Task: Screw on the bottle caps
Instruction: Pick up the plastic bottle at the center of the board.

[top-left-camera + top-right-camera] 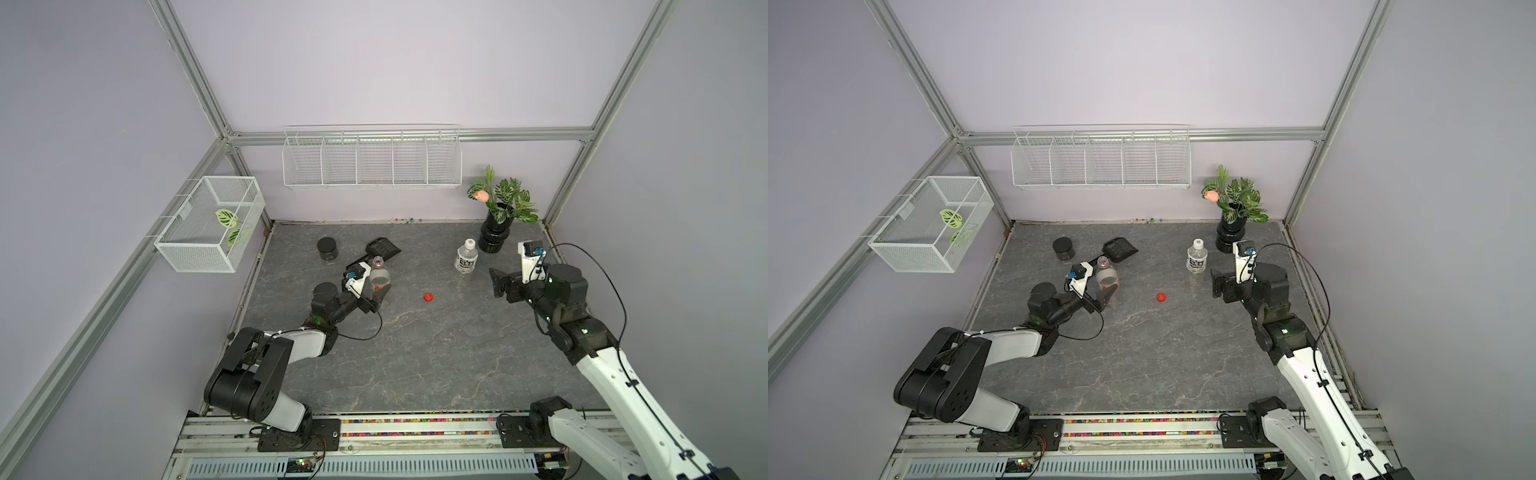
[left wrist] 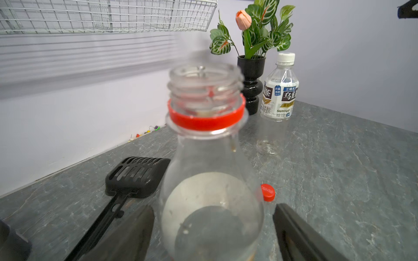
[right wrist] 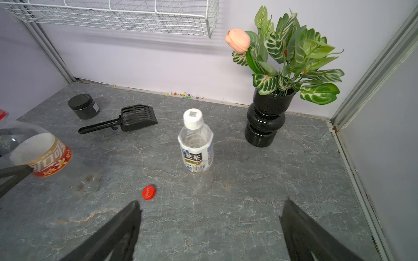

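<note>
We are seeing the left gripper's (image 2: 213, 206) black jaws standing spread either side of the tall clear plastic bottle (image 2: 203, 144), a thin gap showing beside one finger. The bottle's threaded neck is standing uncapped above a red ring. The right gripper (image 3: 212, 202) is hanging wide apart, empty. The ridged red cap (image 3: 149, 192) is lying on the grey, veined stone-look table (image 1: 415, 365) between the bottles. The short bottle (image 3: 196, 149) is wearing its white cap (image 3: 193, 117). Lilac walls are enclosing everything.

"SUNTORY" and "乌龙茶" on the label of the shorter bottle (image 2: 279, 99)
</note>
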Robot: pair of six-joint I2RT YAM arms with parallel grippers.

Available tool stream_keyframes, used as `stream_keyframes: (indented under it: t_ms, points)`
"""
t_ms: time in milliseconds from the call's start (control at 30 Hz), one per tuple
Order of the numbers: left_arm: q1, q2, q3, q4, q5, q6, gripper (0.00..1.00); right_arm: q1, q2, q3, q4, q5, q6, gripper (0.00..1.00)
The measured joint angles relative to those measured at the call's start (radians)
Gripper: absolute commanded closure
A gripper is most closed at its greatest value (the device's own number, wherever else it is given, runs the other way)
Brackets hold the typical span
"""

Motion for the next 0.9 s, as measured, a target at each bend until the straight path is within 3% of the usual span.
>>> stream_keyframes:
  t_ms: [233, 467, 700, 900]
  points:
    - [0.006, 0.105, 0.051, 0.116, 0.059, -0.008, 0.23, 0.000, -0.026, 0.000, -0.016, -0.026, -0.002, 0.02]
    - [0.008, 0.170, 0.063, 0.239, 0.130, -0.029, 0.46, 0.000, -0.024, -0.001, -0.015, -0.059, -0.003, 0.02]
    - [-0.019, 0.167, 0.062, 0.269, 0.229, -0.052, 0.46, 0.000, -0.010, -0.001, -0.012, -0.132, -0.019, 0.02]
    - [-0.152, 0.103, 0.053, 0.182, 0.251, -0.037, 0.45, 0.037, 0.024, -0.001, -0.012, -0.183, -0.049, 0.02]
